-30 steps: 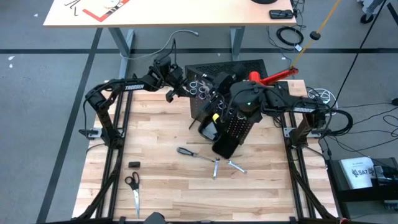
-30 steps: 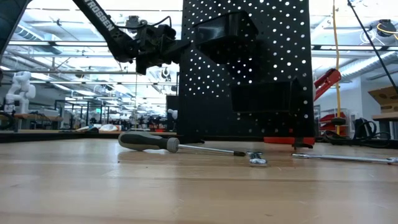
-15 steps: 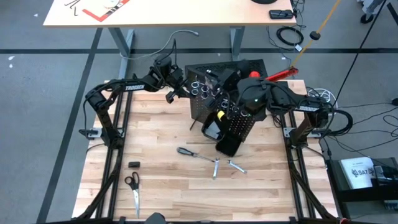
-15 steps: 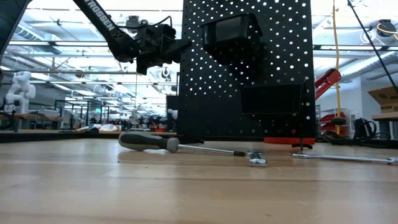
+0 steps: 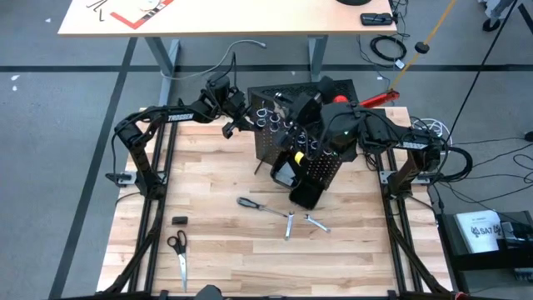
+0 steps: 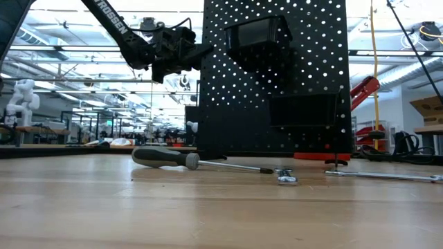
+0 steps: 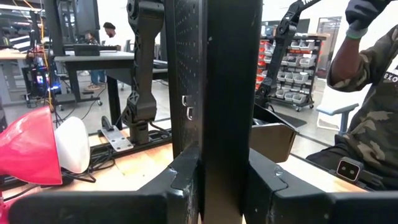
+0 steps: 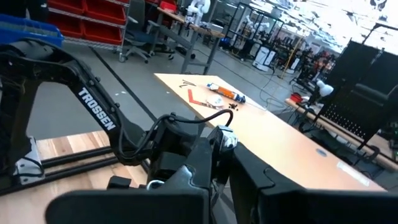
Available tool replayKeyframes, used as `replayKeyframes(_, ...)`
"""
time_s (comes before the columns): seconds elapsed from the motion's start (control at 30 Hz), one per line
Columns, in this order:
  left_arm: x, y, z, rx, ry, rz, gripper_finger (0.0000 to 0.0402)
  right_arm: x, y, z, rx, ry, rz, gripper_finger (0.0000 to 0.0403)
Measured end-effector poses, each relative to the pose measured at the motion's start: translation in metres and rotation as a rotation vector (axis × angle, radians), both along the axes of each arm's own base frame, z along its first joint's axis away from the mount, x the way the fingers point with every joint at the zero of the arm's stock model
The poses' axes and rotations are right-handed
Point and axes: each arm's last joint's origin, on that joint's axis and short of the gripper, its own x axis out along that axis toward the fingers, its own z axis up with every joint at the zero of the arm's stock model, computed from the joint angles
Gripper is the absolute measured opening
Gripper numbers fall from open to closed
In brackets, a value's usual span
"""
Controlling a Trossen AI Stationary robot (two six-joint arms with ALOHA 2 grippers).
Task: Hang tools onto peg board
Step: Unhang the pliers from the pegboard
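The peg board (image 5: 312, 158) stands upright at the table's middle, a black perforated panel (image 6: 277, 83) with silver rings (image 5: 271, 117) on its far-left side. My left gripper (image 5: 247, 119) (image 6: 197, 54) is shut on its left edge. My right gripper (image 5: 289, 109) (image 8: 219, 155) is shut high beside the board's top, near the rings; whether it holds anything thin does not show. A dark-handled screwdriver (image 5: 258, 205) (image 6: 166, 158) and two thin silver wrenches (image 5: 289, 225) (image 5: 316, 222) lie flat on the wood in front of the board. My left gripper pinches the peg board's upright left edge (image 7: 229, 124) between its two fingers (image 7: 183, 177), high up on the panel. The fingers come in level from the table's far-left side. The board stands upright with its foot on the table.
Scissors (image 5: 178, 250) and a small black block (image 5: 179, 220) lie near the table's front left. A red lamp (image 5: 371, 100) sticks out at the far right. A person (image 7: 367, 93) stands beyond the table. Bare wood lies along the near edge.
My right gripper has rolled a little at the peg board's top, from tilted toward level, and its arm has shifted slightly toward the table's right. The left gripper and the tools on the table have kept still, but the board has shifted a little.
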Motion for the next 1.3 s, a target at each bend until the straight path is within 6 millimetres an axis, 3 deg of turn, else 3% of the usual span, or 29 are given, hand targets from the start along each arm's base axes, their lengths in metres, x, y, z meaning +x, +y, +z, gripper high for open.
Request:
replayKeyframes(0.57,0.001,-0.001,0.0,0.003,-0.002,0.003,0.0084,-0.005,0.0,0.015,-0.075,-0.03,0.01,0.0016)
replayKeyframes(0.83,0.001,-0.001,0.0,0.003,-0.001,0.008,0.0084,-0.005,0.0,0.008,0.019,-0.044,0.046,0.0016)
replayKeyframes(1.3,0.002,-0.003,0.0,0.01,-0.008,0.006,0.0084,0.011,0.003,-0.009,0.114,-0.03,0.143,0.0013)
